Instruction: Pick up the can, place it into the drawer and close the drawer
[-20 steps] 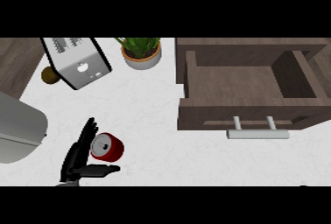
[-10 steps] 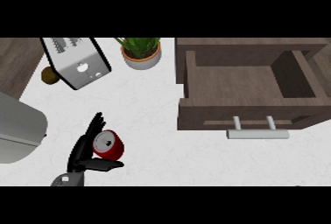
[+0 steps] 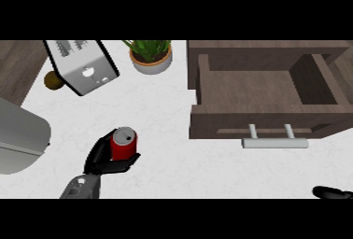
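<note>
The red can (image 3: pixel 124 145) with a silver top is at the lower left of the head view, tilted slightly. My left hand (image 3: pixel 103 161) is shut on it, fingers wrapped round its left side and thumb under its base. The open wooden drawer (image 3: pixel 207 88) lies to the right of the can, its inside bare, with a pale bar handle (image 3: pixel 274 143) on its front. Only a black tip of my right hand (image 3: pixel 332 192) shows at the lower right edge, well below the drawer; its fingers are hidden.
A silver toaster (image 3: pixel 81 66) lies at the back left, with a small brown round object (image 3: pixel 53 80) beside it. A potted green plant (image 3: pixel 151 57) stands behind the can's area. A grey curved appliance (image 3: pixel 17 140) fills the left edge.
My left hand has curled round the can and moved it up and to the right; the can now shows its silver top. The right hand's tip has come into view.
</note>
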{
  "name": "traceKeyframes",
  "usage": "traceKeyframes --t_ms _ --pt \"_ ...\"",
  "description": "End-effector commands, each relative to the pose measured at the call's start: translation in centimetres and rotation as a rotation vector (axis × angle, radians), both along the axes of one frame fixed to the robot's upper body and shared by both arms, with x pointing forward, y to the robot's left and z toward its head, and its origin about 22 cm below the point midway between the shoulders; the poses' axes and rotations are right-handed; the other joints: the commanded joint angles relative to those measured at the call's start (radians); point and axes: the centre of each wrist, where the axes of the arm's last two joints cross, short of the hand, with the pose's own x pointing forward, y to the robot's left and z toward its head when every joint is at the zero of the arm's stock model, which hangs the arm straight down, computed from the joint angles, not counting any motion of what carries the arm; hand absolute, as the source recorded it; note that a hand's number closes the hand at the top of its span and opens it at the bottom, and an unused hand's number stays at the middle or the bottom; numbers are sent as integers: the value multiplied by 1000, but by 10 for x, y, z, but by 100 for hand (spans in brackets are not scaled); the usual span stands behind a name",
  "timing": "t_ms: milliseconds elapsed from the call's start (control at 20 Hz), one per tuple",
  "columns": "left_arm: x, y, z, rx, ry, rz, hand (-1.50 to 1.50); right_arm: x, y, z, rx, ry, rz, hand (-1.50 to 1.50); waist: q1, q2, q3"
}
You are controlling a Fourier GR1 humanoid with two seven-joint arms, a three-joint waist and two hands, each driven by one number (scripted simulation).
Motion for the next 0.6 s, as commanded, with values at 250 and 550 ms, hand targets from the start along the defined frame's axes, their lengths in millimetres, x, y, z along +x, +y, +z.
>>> traceKeyframes --t_ms 250,550 --pt "12 -14 13 -63 -61 -85 150 -11 -2 18 -27 -19 -22 -150 3 -1 0" --pt "66 -43 41 -87 -88 197 150 -8 -7 -2 -25 -14 -3 -150 -6 2 -1"
